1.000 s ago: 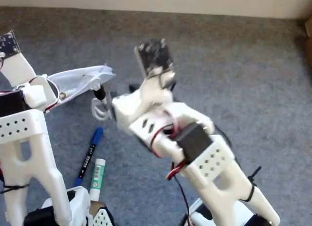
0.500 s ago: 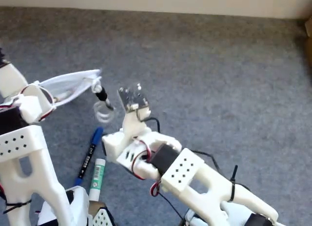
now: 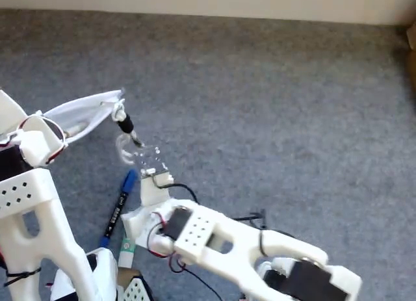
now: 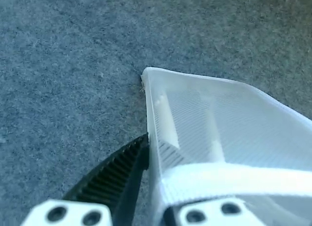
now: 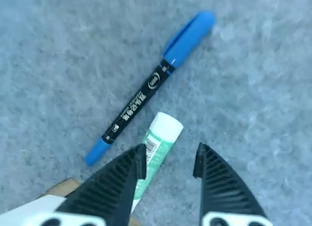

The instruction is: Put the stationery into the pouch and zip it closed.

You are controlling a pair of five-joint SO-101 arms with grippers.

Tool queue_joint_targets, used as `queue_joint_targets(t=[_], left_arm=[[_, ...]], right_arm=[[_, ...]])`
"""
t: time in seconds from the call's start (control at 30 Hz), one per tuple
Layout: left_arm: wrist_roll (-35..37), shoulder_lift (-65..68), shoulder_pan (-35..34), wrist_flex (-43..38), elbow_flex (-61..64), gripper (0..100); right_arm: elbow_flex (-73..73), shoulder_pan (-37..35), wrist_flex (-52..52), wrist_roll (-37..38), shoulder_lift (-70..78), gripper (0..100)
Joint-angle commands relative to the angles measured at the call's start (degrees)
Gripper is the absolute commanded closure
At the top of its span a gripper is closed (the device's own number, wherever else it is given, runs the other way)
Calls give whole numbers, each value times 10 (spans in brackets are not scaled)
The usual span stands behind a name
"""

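Two claws are mine. The left claw (image 4: 152,155) is clamped on one end of the pouch (image 4: 219,123), which it holds off the grey carpet (image 3: 292,106) at about 9 o'clock in the high view. The pouch (image 3: 81,114) is white mesh, and its free end points to 3 o'clock. From that end hangs a black zip pull (image 3: 123,125) with a clear ring (image 3: 127,150) below it. Through the mesh I see two pale long shapes (image 4: 165,121), but I cannot tell what they are.

The right claw (image 5: 169,160) has its fingers apart and hangs above the carpet, over the white cap end of a green and white tube (image 5: 158,143). Just beside the tube lies a blue marker (image 5: 151,87), slanted, with its cap toward 1 o'clock. In the high view the marker (image 3: 119,208) lies at about 7 o'clock, below the ring and close to my right arm. A brownish corner (image 5: 63,186) is near the tube's far end and narrows the room there.

From 12 o'clock round to 4 o'clock the carpet is open up to the pale wall strip (image 3: 227,2).
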Motion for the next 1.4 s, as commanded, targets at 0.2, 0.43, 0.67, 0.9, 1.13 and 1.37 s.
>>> queue_joint_targets(t=[0.2,0.43,0.67,0.9,1.13,1.37], left_arm=[[4,-27,-7,-20,-2,986],[4,-27,-8,-17,-2,986],[4,-27,-8,-16,-2,986],[3,-27,-8,-16,-2,986],[3,-27,-6,-16,-2,986],[3,-28,-5,-19,7,986]], right_arm=[[-107,-15,-12,-30,90,848],[-120,-13,-9,-6,164,850],[-118,-9,36,20,165,912],[-125,33,58,108,164,995],[-128,79,109,257,143,995],[-80,90,112,272,-28,995]])
